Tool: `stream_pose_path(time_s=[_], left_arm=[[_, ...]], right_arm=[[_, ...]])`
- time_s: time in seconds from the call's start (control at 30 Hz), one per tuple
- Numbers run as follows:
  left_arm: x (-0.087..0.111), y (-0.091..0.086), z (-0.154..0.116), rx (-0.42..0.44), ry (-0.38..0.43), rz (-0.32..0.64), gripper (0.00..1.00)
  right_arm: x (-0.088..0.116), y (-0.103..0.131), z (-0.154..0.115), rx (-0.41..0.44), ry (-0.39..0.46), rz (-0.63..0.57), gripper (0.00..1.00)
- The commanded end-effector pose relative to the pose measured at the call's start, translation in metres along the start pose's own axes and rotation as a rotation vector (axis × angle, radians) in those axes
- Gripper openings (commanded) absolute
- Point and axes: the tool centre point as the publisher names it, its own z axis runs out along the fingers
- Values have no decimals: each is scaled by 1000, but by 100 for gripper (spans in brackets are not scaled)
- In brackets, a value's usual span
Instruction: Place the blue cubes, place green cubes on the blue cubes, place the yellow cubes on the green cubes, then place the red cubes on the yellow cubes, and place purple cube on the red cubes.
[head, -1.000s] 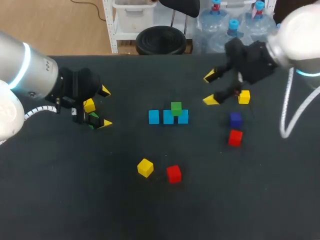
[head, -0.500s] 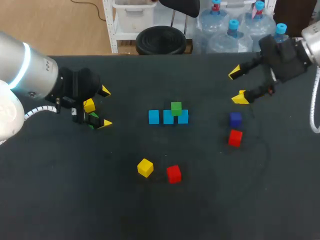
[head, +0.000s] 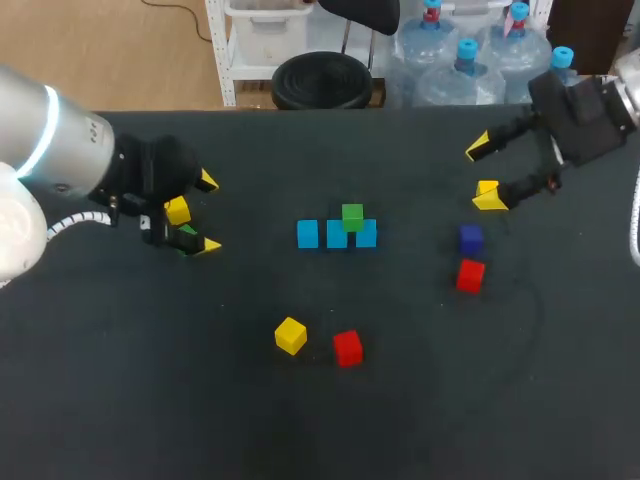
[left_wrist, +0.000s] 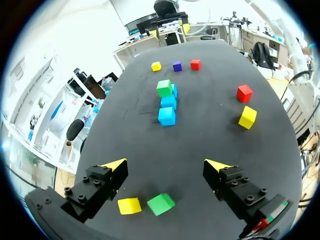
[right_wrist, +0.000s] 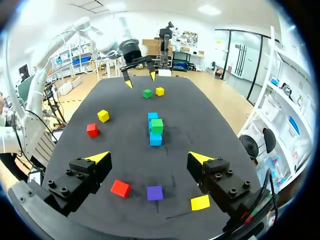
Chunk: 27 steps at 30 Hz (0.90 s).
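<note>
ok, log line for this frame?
blue row: one green cube on top | left fingers: open over loose green cube | right fingers: open, nothing held

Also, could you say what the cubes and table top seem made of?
The red cube and yellow cube look like painted wood or hard plastic: flat colour, crisp edges. The table seems covered in matte black cloth or mat: no reflections.

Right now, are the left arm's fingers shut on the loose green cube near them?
No: the left wrist view shows the green cube lying loose between the wide-open left fingers, with a clear gap to each.
</note>
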Motion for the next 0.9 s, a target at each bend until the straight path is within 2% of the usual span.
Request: stream_pose_path(time_s=[0.03, 0.13, 0.3, 0.47, 0.7, 0.9], left_arm=[[15, -1, -9, -21, 24, -8, 100], [26, 1, -15, -26, 27, 26, 100], [40, 7, -20, 18, 32, 129, 100], [45, 12, -24, 69, 35, 278, 100], [51, 17, -16, 178, 47, 413, 100], [53, 15, -2, 255, 65, 477, 100]], right_arm=[[0, 0, 0, 0, -2, -1, 100], [0, 0, 0, 0, -2, -1, 100], [0, 0, 0, 0, -2, -1, 100], [0, 0, 0, 0, -2, -1, 100], [0, 0, 0, 0, -2, -1, 100], [0, 0, 0, 0, -2, -1, 100]])
